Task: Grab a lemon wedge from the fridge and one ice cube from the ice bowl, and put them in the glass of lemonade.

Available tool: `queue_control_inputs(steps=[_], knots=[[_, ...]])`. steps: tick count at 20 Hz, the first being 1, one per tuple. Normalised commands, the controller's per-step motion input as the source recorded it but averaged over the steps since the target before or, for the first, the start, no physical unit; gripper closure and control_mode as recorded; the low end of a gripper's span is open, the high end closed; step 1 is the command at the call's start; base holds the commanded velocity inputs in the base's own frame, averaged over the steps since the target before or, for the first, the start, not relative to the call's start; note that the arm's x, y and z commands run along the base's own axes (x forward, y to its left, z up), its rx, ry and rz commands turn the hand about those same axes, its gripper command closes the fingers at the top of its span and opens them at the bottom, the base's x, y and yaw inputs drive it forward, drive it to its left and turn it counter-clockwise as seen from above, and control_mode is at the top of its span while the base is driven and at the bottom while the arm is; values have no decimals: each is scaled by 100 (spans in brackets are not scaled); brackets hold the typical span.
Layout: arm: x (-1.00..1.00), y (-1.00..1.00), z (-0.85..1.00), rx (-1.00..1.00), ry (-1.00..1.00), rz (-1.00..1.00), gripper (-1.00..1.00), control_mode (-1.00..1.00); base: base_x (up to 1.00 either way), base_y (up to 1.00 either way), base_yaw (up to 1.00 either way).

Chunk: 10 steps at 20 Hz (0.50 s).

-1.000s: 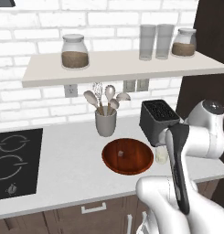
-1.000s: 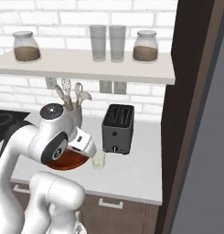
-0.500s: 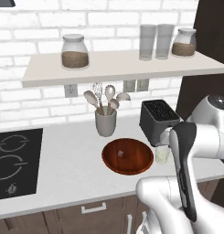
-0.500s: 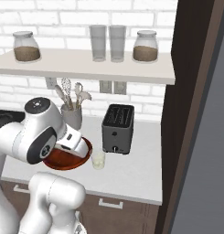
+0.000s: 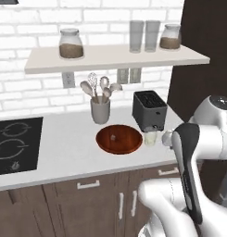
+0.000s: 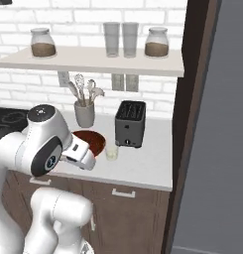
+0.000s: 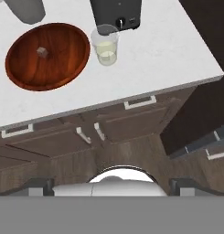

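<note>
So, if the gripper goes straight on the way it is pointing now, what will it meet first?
Probably the brown cabinet front under the counter edge: the hand view is centred there, below the ice bowl and the glass of lemonade. Depth is unclear, so this is a guess.

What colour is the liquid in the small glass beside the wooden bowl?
Pale yellow, in the glass of lemonade, next to the ice bowl; clearest in the hand view.

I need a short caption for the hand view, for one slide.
Looking down on the counter: ice cube in the wooden ice bowl, glass of lemonade beside it.
</note>
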Motion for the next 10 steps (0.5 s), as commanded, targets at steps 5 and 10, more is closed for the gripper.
queue_control_inputs(steps=[5, 10], knots=[[0, 0, 0, 0, 0, 0, -100, 100, -64, -57, 2], [0, 0, 0, 0, 0, 0, -100, 100, -29, -96, 0]])
